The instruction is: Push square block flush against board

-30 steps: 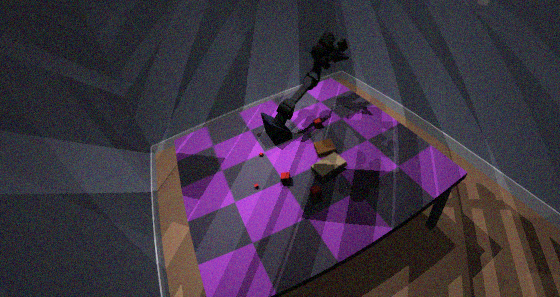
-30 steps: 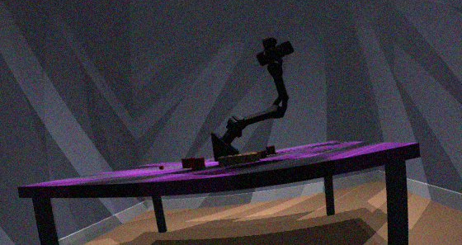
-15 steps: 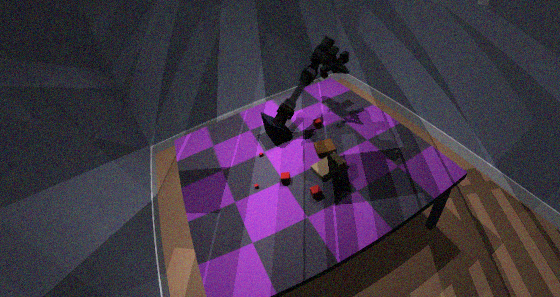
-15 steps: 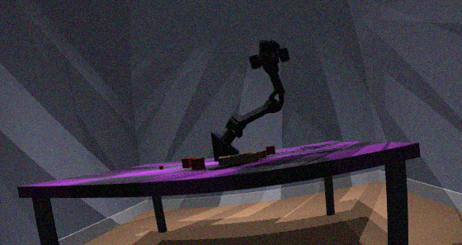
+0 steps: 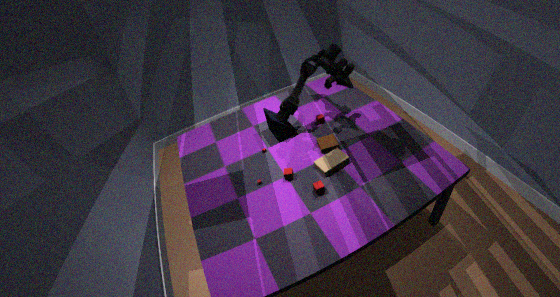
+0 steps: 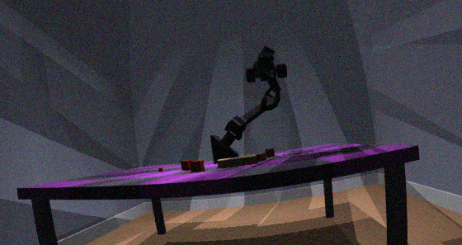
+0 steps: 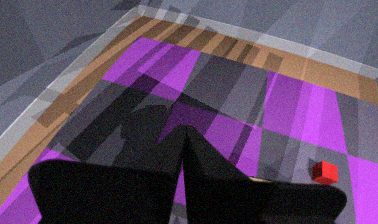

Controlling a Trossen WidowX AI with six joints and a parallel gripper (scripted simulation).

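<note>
Black robot arm (image 5: 301, 81) (image 6: 256, 113) reaching high over the checkered table (image 5: 280, 201) (image 6: 231, 184) (image 7: 301, 107), fingers pressed together, brown square block (image 5: 327, 143) lying by the pale wooden board (image 5: 332, 162), near red cubes (image 5: 288, 173)

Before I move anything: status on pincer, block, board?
Black pincer shut, raised, off both parts. Brown square block beside pale tan rectangular board, flush contact unclear. Small red cubes nearby, none between them.

The square block (image 5: 328, 143), brown and flat, lies on the surface just beside the board (image 5: 331, 162) (image 6: 235, 162), on the side toward the arm's base; the board is pale tan, oblong and flat.
</note>
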